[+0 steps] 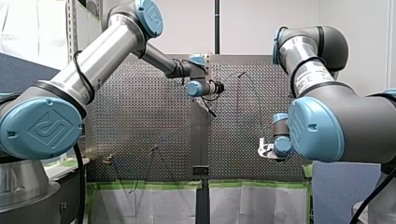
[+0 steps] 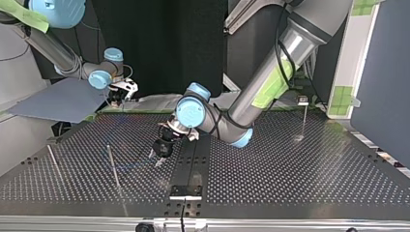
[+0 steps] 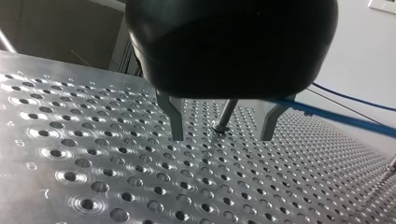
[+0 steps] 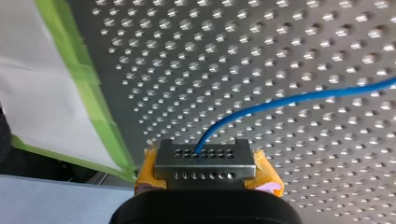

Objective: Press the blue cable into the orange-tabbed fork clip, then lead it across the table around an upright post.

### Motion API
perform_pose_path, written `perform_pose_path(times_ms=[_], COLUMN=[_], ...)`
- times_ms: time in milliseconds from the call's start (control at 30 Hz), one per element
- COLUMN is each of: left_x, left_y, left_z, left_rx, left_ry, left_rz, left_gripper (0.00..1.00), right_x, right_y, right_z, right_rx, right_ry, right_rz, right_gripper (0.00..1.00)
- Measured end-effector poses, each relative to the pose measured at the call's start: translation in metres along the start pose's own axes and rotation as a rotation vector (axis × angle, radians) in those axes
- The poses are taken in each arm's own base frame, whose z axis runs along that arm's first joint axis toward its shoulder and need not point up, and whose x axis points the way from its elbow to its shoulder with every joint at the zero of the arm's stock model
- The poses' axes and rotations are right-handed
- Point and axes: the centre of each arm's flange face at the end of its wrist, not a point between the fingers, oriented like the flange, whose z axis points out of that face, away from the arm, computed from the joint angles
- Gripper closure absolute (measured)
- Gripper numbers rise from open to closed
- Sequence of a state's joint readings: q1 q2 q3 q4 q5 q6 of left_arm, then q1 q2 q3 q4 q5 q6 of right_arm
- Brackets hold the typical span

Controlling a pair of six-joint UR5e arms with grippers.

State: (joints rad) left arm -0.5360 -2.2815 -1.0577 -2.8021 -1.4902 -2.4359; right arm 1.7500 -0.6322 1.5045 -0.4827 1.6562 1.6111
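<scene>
The blue cable [image 4: 280, 100] comes out from between the yellow pads of my right gripper [image 4: 205, 164], which is shut on it low over the table's edge at the top view's far left [image 2: 118, 99]. My left gripper [image 3: 222, 139] hovers just above the perforated table near its middle [image 2: 158, 157], open, with metal fingers [image 3: 176, 122] spread. An upright post [image 3: 225, 114] stands just ahead of the gap. The cable [image 3: 336, 116] runs past the outer side of one finger and off to the side. A small clip on a thin stem [image 2: 302, 101] stands far away, at the top view's right.
Two thin upright posts [image 2: 113, 166] [image 2: 53, 162] stand at the top view's left. A dark rail [image 2: 191, 159] runs down the middle of the table. Green tape [image 4: 84, 79] lines the table's edge by my right gripper.
</scene>
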Motion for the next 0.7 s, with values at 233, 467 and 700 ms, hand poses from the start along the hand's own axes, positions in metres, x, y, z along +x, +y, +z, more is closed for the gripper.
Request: perform_pose_path(times_ms=[233,467,700], left_x=[0.000,0.000,0.001], left_y=[0.001,0.002,0.002], left_z=[-0.001,-0.001,-0.002], left_rx=[-0.007,-0.013,-0.019], left_ry=[0.004,0.009,0.014], left_rz=[0.000,-0.001,-0.002], left_gripper=[0.25,0.25,0.25], right_x=[-0.028,-0.056,-0.062], right_y=[0.002,0.006,0.011], right_z=[0.005,0.011,0.016], right_rx=[-0.009,-0.017,-0.022], right_ry=[-0.022,-0.038,-0.028], right_rz=[-0.001,0.002,0.008], right_gripper=[0.98,0.98,0.98])
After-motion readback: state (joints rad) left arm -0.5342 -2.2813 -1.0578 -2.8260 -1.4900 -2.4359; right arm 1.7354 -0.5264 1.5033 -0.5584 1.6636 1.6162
